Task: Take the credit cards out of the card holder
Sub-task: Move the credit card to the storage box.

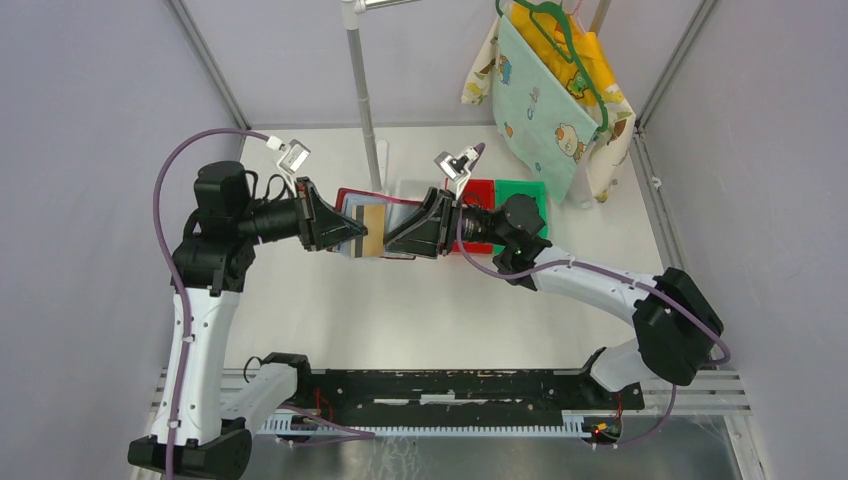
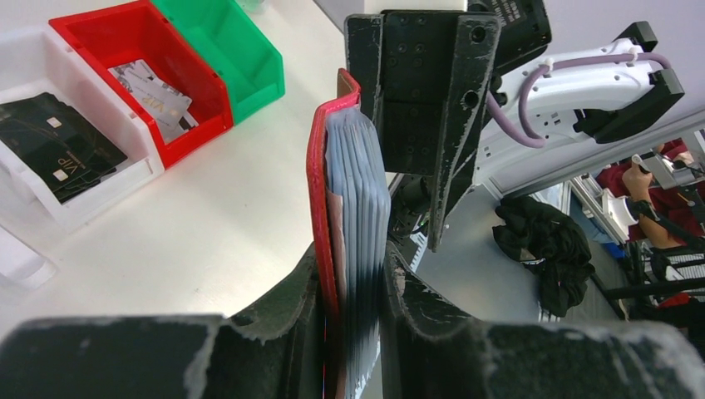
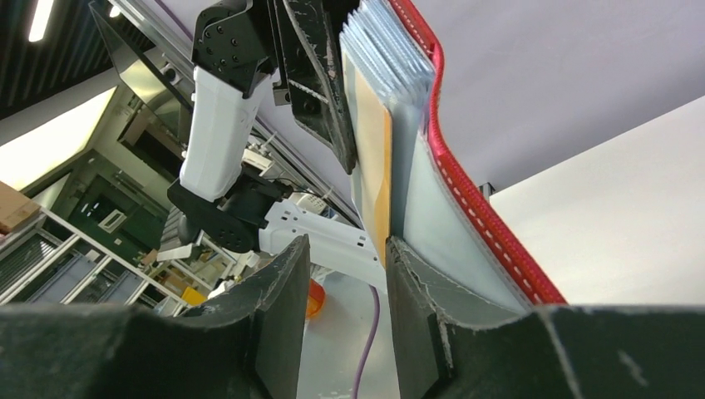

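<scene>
Biggest thing there was the white table [image 1: 330, 320], with both arms meeting over its far middle. Just right of them sat a row of small bins: a white bin [image 2: 83, 204] with black VIP cards [image 2: 50, 141] in it, a red bin [image 2: 100, 37] with silvery cards [image 2: 158, 100], and a green bin [image 2: 241, 71]. My guess is that's where pulled cards get sorted.

The card holder [image 2: 320, 191] was held up between the two tools, apparently clear of the table, with its clear sleeves fanned out. The left tool [image 2: 349, 291] was clamped on the red cover and the sleeve stack. I read that as bracing it so the other arm had something to pull against.

One golden credit card [image 3: 374, 166] sat in a sleeve near the middle of the holder. The right tool [image 3: 345, 249] had its jaws apart, straddling that card's edge. One finger was just beside the card, with a gap on the other side, so no pinch yet as far as I could tell. It'd need to close on the card alone, not the sleeve, or the whole holder would get tugged along.
</scene>
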Available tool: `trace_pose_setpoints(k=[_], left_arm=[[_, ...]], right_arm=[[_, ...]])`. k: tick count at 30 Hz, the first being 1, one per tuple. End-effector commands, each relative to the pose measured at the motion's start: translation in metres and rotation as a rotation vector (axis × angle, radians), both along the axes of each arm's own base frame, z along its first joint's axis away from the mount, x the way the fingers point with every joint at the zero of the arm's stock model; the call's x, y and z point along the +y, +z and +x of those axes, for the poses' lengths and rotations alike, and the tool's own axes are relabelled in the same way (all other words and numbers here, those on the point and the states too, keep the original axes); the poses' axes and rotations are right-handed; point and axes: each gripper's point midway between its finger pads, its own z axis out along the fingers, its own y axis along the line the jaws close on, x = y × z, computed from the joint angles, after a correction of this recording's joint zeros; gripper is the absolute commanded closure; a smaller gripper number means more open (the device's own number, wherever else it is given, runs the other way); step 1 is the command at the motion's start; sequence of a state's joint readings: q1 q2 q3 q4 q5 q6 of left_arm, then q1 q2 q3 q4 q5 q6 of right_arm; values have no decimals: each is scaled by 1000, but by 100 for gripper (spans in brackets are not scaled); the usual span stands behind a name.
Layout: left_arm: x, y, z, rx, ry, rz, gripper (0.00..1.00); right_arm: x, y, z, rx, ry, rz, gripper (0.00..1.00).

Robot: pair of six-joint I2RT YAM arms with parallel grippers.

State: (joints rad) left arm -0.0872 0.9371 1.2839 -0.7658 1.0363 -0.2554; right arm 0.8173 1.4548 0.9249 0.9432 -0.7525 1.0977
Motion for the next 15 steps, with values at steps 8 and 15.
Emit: trace_pose_setpoints(k=[8,15], left_arm=[[-6,27,-5,-39,-51,-62,78],[-9,31,-10,-35,-79,-99,80]], right_arm=[[8,34,-10,-7,68,166,68],[7,30,1,53,4,191,74]])
